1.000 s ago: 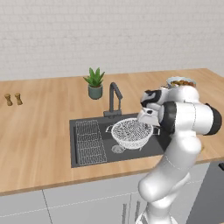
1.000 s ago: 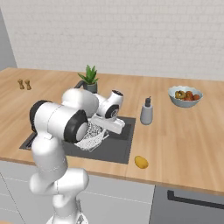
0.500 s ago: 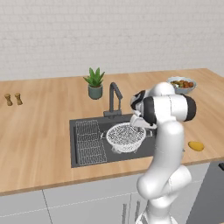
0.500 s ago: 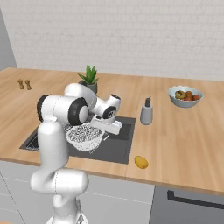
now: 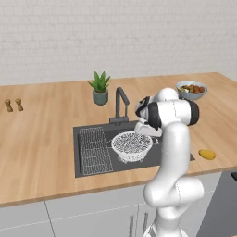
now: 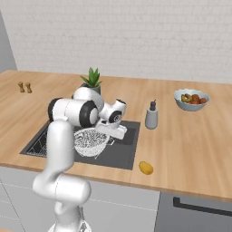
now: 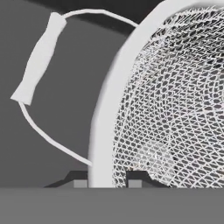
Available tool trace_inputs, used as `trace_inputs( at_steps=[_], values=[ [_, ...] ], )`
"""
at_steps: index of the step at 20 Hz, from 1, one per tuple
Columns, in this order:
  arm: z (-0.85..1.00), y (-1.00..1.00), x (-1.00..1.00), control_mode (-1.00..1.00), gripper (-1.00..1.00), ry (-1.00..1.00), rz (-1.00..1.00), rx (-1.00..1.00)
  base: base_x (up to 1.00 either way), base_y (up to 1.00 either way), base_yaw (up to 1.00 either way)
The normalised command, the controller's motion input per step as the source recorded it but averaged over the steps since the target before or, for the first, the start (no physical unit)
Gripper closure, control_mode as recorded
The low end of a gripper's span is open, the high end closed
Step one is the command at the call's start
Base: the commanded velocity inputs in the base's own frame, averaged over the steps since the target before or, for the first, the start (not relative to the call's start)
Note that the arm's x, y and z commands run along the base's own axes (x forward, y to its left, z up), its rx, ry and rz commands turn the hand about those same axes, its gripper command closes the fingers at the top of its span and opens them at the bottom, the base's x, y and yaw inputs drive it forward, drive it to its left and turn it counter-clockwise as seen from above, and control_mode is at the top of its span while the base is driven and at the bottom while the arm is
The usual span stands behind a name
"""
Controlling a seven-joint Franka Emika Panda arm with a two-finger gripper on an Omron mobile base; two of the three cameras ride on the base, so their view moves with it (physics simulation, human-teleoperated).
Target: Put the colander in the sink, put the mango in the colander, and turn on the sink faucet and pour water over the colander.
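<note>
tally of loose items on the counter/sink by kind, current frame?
White perforated mesh colander, over the dark grey sink: 1
Yellow-orange oval mango: 1
Grey-blue fruit bowl: 1
Potted green plant: 1
Grey soap dispenser: 1
Small brown shakers: 2
Total: 7

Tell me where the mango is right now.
The mango lies on the wooden counter near its front edge, right of the sink in the right base view, apart from the colander.
</note>
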Motion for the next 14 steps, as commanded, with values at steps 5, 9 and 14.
trace_inputs(
  at_steps=[5,9,14],
  values=[
    [-0.26,0.25,0.22,-1.0,1.0,0.0,0.12,0.04,0.0,0.0,0.0],
    [-0.18,0.27,-0.09,-1.0,1.0,-0.01,0.07,0.04,0.0,0.0,0.0],
    [-0.22,0.04,-0.42,-1.0,1.0,-0.12,0.01,0.0,0.0,0.0,0.0]
  ],
)
